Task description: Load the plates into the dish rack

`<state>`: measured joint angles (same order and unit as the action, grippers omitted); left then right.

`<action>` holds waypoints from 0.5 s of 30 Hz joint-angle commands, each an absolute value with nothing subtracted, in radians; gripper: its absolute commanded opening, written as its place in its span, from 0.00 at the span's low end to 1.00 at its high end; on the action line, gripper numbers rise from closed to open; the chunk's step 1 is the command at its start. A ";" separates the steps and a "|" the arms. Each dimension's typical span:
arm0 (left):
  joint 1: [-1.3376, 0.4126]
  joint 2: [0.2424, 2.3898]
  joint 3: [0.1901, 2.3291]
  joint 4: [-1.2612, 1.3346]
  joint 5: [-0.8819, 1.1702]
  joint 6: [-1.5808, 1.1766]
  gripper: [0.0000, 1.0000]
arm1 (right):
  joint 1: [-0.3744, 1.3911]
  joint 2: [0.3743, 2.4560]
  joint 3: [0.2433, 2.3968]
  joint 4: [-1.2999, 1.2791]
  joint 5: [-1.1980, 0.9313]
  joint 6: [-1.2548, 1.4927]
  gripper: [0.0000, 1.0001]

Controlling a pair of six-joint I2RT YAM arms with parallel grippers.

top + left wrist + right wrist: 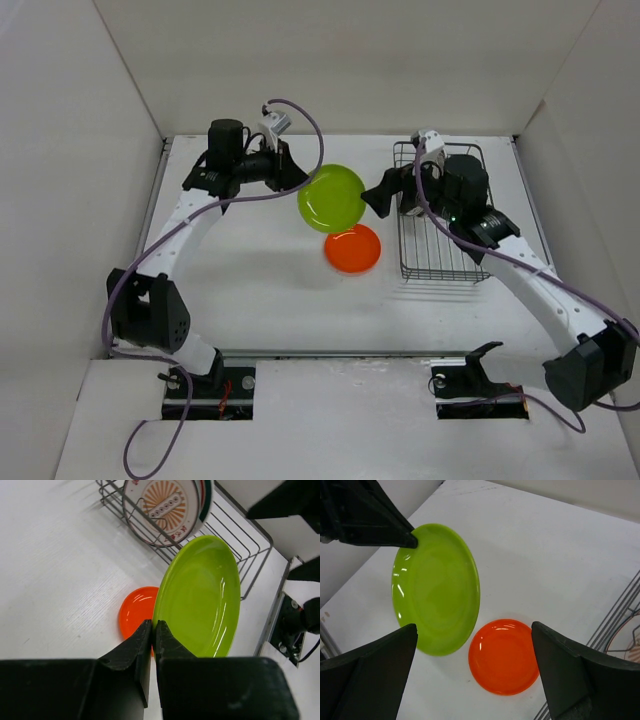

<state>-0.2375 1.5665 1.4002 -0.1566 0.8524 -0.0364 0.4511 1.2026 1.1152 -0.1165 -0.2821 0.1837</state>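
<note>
The left jaws are pressed together on the rim of the green plate (332, 198), pinching it at one edge only. The plate hangs clear of the bench (260, 270), tilted, near the centre of the overhead frame. In the left wrist view the pinch sits at the plate's lower left edge.

The right jaws are spread wide and hold nothing. They face the plate's far edge from the right of centre, at the left side of the rack (430, 250).

The orange plate (352, 249) lies flat on the bench just below the green one in the overhead frame, close to the rack's left side. In the rack, at the top of the left wrist view, a white plate with an orange sunburst (167, 505) stands between the wires. A green-and-red rim shows at its edge, and I cannot tell whether that rim is a second plate.

This looks like a handover or a feed into the rack. The main risk is the thin rim grip, since the glossy plate could swivel or slip and drop onto the orange plate. If the left jaws let go before the right jaws bite, the same fall follows. A misjudged approach could knock the plate against the rack wires or the standing plate.
</note>
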 commanded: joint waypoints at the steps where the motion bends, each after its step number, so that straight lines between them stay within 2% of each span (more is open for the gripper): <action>1: -0.265 1.497 1.362 -0.124 0.853 0.020 0.00 | 0.449 1.222 1.172 -0.041 -0.357 0.160 1.00; 6: -0.294 1.450 1.362 -0.124 0.874 0.020 0.00 | 0.459 1.275 1.163 -0.003 -0.407 0.186 0.95; 8: -0.295 1.450 1.382 -0.133 0.897 0.011 0.00 | 0.469 1.289 1.163 -0.003 -0.407 0.195 0.85; 11: -0.295 1.450 1.413 -0.133 0.920 0.000 0.00 | 0.469 1.310 1.163 0.006 -0.407 0.204 0.77; 15: -0.295 1.459 1.434 -0.143 0.939 0.000 0.00 | 0.460 1.310 1.163 0.015 -0.443 0.204 0.73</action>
<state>-0.2913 1.4925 1.3758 -0.1719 0.8856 0.0010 0.4595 1.3243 1.1252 -0.0685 -0.3939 0.1993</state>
